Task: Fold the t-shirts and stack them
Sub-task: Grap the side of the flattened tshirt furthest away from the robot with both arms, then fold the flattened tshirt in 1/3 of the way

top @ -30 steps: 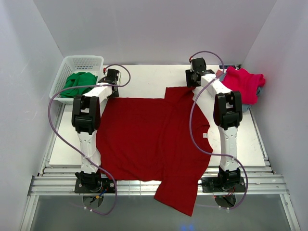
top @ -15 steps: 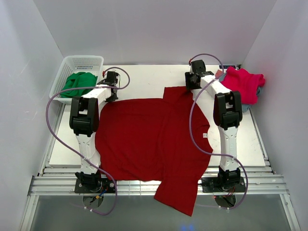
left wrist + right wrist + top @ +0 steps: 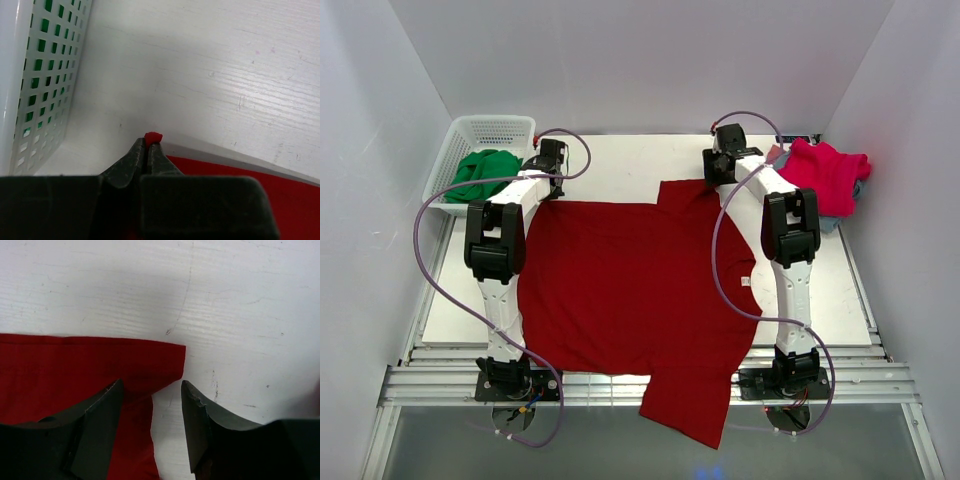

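Bench (image 3: 620, 165) white, grained board, pale walls (image 3: 620, 60) around. Dark red t-shirt (image 3: 630, 280) flat, soft. Left tool (image 3: 148, 145) pinching its corner; right tool (image 3: 152, 390) spread.

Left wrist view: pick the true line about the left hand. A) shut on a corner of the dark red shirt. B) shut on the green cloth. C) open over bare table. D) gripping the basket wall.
A: the left hand is closed tight, with a nub of the dark red shirt poking out between its fingertips.
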{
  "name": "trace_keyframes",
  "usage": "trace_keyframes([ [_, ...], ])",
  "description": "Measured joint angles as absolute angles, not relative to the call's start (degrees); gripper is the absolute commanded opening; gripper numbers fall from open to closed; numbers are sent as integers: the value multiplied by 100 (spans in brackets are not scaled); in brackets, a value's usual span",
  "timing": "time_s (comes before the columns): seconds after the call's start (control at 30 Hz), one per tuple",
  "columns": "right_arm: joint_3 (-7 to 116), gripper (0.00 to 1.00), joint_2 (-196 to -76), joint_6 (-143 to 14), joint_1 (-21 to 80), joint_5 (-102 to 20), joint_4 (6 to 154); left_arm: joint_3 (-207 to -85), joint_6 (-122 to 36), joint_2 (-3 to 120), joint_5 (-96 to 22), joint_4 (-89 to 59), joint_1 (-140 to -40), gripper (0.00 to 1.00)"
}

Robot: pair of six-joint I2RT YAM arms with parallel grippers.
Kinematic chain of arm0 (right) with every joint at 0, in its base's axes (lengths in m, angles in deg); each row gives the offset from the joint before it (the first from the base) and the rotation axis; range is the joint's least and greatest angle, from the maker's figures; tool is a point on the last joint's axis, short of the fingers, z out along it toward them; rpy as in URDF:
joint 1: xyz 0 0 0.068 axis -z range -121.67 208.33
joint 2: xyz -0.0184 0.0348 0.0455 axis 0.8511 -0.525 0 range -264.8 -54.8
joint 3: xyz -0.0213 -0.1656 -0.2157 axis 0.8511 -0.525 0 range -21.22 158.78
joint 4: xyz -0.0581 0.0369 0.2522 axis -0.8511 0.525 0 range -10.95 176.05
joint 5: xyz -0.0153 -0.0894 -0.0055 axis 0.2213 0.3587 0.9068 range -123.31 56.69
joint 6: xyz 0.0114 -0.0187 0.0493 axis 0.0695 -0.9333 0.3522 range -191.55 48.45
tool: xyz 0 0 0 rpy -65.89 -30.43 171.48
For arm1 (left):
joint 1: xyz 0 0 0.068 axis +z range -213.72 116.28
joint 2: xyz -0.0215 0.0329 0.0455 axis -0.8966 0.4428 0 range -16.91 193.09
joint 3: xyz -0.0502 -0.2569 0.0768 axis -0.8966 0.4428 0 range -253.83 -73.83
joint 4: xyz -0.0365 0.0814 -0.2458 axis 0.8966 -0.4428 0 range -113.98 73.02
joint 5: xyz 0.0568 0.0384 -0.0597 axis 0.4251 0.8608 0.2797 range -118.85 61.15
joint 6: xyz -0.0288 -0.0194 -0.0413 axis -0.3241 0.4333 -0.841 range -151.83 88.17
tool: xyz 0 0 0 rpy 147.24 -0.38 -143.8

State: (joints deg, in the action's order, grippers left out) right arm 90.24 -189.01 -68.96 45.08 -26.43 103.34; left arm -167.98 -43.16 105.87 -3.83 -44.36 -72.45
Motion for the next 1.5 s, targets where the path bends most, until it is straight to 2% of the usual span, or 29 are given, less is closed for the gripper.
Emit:
trace_keyframes([
  [0.2, 9384, 51, -19303, -6868, 4510, -2770, 10319, -16798, -4264, 10589, -383, -4436, -7245, 10],
  [0.27, 9518, 37, -19397, -6841, 4510, -2816, 10313, -16798, -4240, 10589, -383, -4438, -7245, 10],
  [0.3, 9570, 25, -19437, -6824, 4510, -2842, 10308, -16798, -4235, 10589, -381, -4436, -7245, 9],
  [0.33, 9614, 8, -19465, -6817, 4508, -2866, 10299, -16798, -4229, 10591, -381, -4436, -7245, 9],
  [0.73, 9098, 8, -19115, -6721, 4499, -3039, 9996, -16656, -4233, 10648, -204, -4104, -7245, 1],
  [1.0, 8407, 8, -17878, -6677, 4488, -3423, 10007, -16219, -4229, 10504, -44, -3697, -7245, 0],
  [1.5, 6016, 8, -15824, -6675, 3918, -3432, 10450, -14300, -4561, 8508, 67, -3022, -7262, 0],
])
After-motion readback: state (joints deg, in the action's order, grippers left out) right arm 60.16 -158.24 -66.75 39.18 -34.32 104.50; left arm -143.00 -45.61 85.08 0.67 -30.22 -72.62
